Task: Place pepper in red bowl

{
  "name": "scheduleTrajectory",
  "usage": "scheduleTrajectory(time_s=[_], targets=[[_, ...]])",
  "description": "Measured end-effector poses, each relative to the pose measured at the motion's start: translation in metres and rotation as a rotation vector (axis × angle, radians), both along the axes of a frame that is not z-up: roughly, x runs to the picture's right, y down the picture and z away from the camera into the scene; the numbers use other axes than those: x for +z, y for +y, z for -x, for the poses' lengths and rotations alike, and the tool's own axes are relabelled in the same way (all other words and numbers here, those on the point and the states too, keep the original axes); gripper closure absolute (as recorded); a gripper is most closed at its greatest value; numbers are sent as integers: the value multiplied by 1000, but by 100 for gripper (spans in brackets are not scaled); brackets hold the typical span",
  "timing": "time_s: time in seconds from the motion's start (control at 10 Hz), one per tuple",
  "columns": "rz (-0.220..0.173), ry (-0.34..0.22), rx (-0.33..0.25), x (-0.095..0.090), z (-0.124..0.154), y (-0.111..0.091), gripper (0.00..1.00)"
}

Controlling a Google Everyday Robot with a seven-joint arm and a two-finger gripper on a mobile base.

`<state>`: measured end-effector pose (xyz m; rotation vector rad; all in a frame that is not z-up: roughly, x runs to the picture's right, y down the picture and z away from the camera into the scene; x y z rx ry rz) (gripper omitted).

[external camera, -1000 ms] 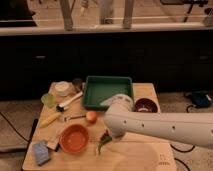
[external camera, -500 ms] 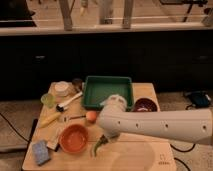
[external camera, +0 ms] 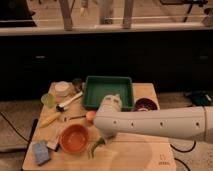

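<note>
My white arm reaches in from the right across the wooden table, and its gripper (external camera: 102, 138) sits at the lower left end of the arm, mostly hidden under the arm's bulk. The slender green pepper (external camera: 95, 146) sticks out down-left from under that end, with the gripper shut on it. The pepper's tip lies just right of the orange-red bowl (external camera: 73, 138), beside its rim and not inside it. The bowl looks empty.
A green tray (external camera: 98, 93) stands at the back centre and a dark maroon bowl (external camera: 146, 105) to its right. To the left are a white bowl (external camera: 62, 88), a green cup (external camera: 48, 100), a brush (external camera: 70, 101) and a yellow item (external camera: 50, 119). An orange ball (external camera: 90, 116) and a blue sponge (external camera: 41, 152) lie near the red bowl.
The arm's end has shifted slightly left with the pepper, bringing it a little closer to the red bowl's right rim.
</note>
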<state>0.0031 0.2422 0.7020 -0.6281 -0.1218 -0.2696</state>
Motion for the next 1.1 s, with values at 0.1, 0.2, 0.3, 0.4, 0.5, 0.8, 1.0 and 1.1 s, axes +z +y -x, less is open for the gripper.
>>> scheduleTrajectory(time_s=[0.1,0.2,0.3,0.4,0.5,0.8,1.0,1.1], targets=[[4,-11,-4,-1,10,1,95],[6,-18,-6,-1,14,1,95],[10,-23,-10,-1,15,2,95],[12,-32,-15,0,21,4,95],[14,-40,-14,0,25,5,95],[13,-62,-19,2,36,6,95],[9,-89,-29,2,57,6,95],[6,-91,-31,3,58,5,95]])
